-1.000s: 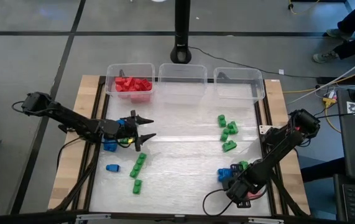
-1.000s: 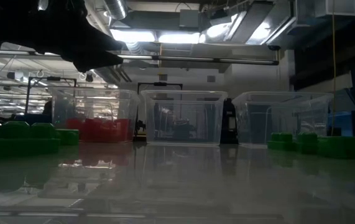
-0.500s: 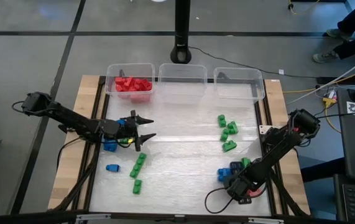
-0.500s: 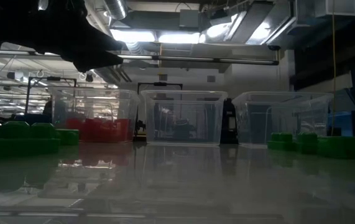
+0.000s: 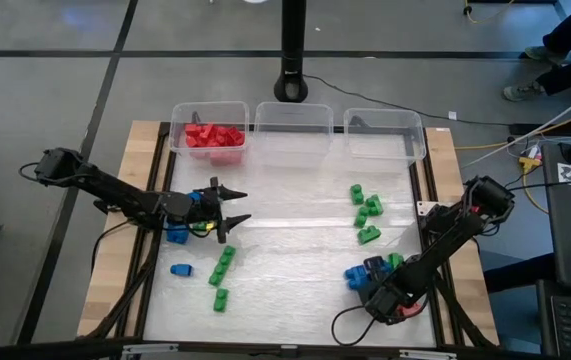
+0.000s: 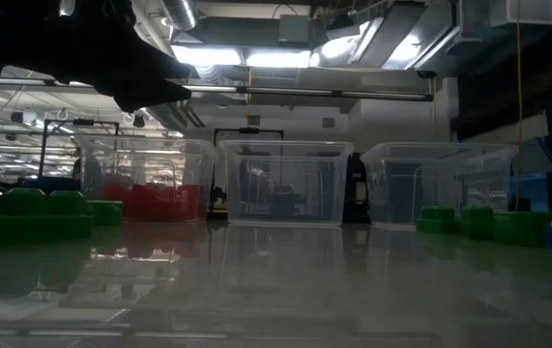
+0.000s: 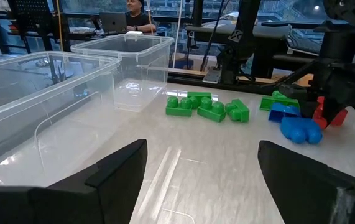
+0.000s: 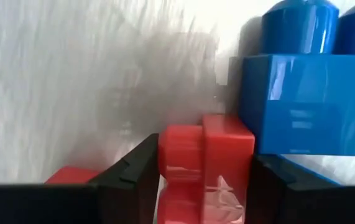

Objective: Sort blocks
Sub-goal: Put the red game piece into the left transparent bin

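The table (image 5: 285,205) has three clear bins (image 5: 290,120) along the far edge, and red blocks (image 5: 214,136) already sit in the left one. The left gripper (image 5: 233,205) waits with fingers spread wide above the table. The right gripper (image 5: 377,296) pinches a red block (image 8: 205,158), likely to carry it to the reds. A blue block (image 8: 304,102) is touching it.

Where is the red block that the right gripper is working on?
In the right wrist view the red block sits between the right gripper's fingers, against a blue block; from above, that is the table's near right corner.
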Available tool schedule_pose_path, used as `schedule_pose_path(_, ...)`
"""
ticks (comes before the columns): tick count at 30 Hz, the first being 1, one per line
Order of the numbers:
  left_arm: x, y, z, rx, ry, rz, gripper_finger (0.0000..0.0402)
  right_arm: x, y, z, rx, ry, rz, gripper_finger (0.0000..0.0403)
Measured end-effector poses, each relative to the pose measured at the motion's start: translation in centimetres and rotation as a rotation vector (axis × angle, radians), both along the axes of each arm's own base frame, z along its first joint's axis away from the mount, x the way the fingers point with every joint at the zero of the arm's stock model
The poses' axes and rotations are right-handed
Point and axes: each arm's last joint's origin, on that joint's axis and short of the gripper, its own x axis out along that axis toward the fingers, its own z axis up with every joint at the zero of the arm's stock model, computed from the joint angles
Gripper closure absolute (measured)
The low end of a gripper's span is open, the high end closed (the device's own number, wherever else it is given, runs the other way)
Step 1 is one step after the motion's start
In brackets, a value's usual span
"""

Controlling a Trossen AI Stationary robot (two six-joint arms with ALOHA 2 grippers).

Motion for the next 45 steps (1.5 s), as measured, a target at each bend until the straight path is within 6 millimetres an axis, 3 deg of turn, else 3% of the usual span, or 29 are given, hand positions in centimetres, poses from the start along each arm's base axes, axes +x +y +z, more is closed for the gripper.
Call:
schedule_pose_path(7,0.0,0.0,0.0,-0.003,-0.001,0.000,0.0105,0.7,0.9,1.4,0.058,-0.005,-0.024,0.0227)
schedule_pose_path(13,0.0,0.0,0.0,-0.004,-0.002,0.000,0.0105,2.3,1.4,4.6,0.089,0.014,-0.041,0.0234)
schedule_pose_path(17,0.0,0.0,0.0,-0.004,-0.002,0.000,0.0105,4.5,0.6,7.5,0.079,-0.054,-0.014,0.0234)
schedule_pose_path(21,0.0,0.0,0.0,-0.004,-0.001,0.000,0.0105,7.4,-1.4,10.0,0.020,-0.189,0.044,0.0231)
schedule_pose_path(27,0.0,0.0,-0.3,-0.045,0.014,0.006,0.0105,11.9,-7.0,12.3,-0.200,-0.376,0.159,0.0233)
schedule_pose_path(34,-0.1,0.0,-0.5,-0.012,0.047,0.004,0.0105,16.9,-17.3,14.0,-0.428,-0.601,0.129,0.0230)
schedule_pose_path(41,-1.0,-0.1,-0.6,0.017,0.120,-0.014,0.0105,19.4,-26.0,16.7,-0.519,-0.940,0.040,0.0232)
schedule_pose_path(45,-2.0,0.2,-0.3,0.017,0.146,0.003,0.0105,20.7,-29.9,16.3,-0.509,-1.096,0.026,0.0230)
